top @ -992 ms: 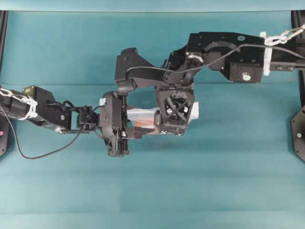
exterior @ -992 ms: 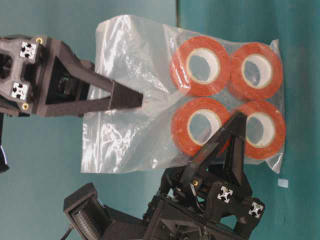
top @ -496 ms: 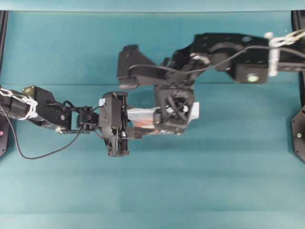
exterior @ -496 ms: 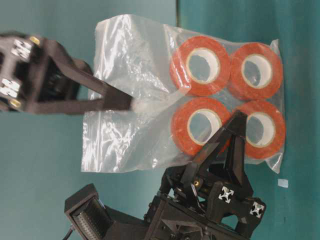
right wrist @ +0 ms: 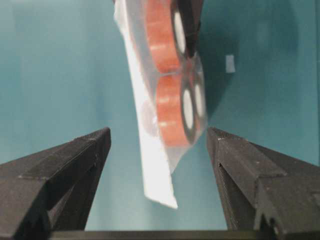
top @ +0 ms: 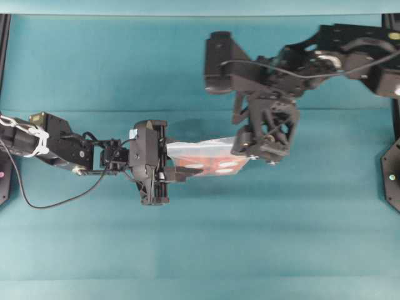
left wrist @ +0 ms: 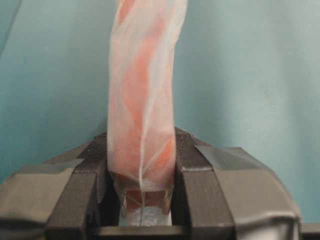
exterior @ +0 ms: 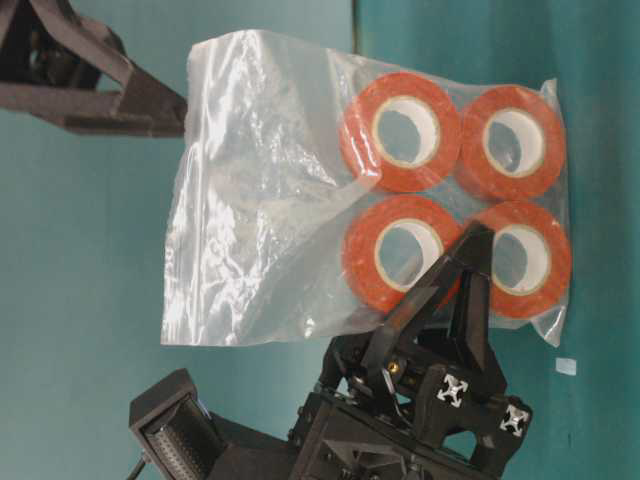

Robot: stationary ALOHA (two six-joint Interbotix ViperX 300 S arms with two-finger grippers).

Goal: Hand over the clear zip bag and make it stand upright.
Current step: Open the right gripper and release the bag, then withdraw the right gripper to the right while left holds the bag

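Clear zip bag, transparent crinkly plastic, one only. Overhead view: it lies between the two arms at centre, left gripper at its 9 o'clock end, right gripper at its 3 o'clock end over the teal surface.

Table-level view: bag holds four orange-red rolls with white cores, packed two by two at the 3 o'clock half; the rest is empty, floppy film. Left gripper clamps the roll end. Judged bottom-heavy, soft, slippery; best taken at the firm rolls.

Left wrist view: jaws closed on the bag, film bunched between them.

Right wrist view: right gripper stands wide apart, holding nothing; bag hangs at 12 o'clock between its fingers.
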